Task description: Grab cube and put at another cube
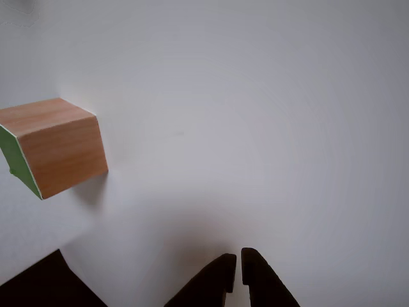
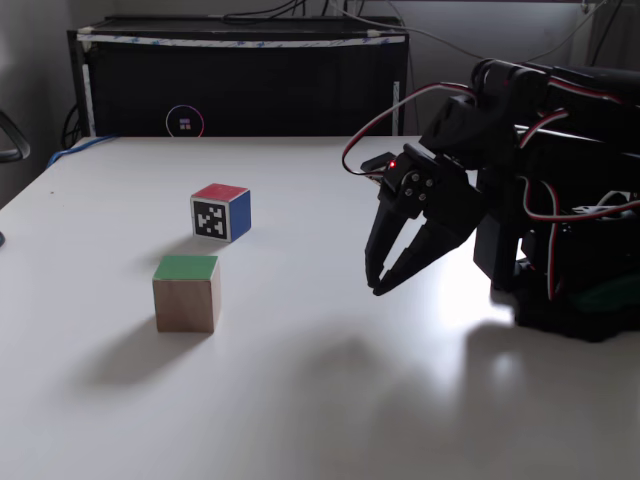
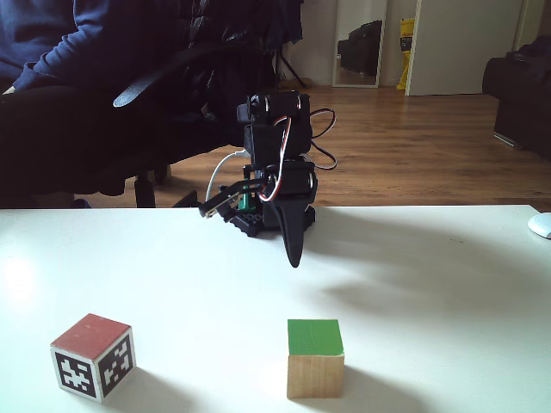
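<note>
So the hand [image 2: 378, 285] hangs just above the white worktop [image 2: 330, 400] with its two dark fingers pressed together and nothing between them, tips pointing down. The cube [image 2: 186, 293] sits on the worktop green face up, well apart from the hand, toward the near edge in a fixed view. The other cube [image 2: 221, 211], red on top with a blue side and a black-and-white marker face, stands near it, a bit further back, not touching. A person's sleeve [image 3: 52, 43] shows behind the far edge.
</note>
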`<state>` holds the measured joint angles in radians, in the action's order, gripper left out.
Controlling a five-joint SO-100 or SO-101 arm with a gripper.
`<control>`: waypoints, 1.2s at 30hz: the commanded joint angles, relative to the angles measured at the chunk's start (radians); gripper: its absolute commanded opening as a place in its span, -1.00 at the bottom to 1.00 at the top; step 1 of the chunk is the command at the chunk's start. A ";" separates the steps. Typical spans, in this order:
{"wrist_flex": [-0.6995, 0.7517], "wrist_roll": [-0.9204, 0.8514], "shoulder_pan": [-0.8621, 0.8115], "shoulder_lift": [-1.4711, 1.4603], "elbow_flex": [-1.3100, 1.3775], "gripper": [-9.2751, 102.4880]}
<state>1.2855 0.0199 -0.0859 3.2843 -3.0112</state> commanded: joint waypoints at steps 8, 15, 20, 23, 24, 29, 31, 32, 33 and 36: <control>0.006 -0.063 -0.031 0.005 0.043 -0.83; -0.005 -0.078 -0.026 0.005 0.043 -0.82; -0.037 -0.069 -0.038 -0.006 0.160 -0.76; -0.063 -0.040 0.005 -0.155 0.264 -0.75; -0.083 -0.021 0.015 -0.241 0.307 -0.73; -0.166 0.063 0.054 -0.676 0.538 -0.51; -0.186 0.095 0.066 -0.779 0.604 -0.41; -0.192 0.110 0.074 -0.816 0.634 -0.39; -0.193 0.124 0.080 -0.845 0.663 -0.37; -0.181 0.150 0.098 -0.960 0.769 -0.33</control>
<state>1.1075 0.1503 -0.0046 2.4145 -2.3654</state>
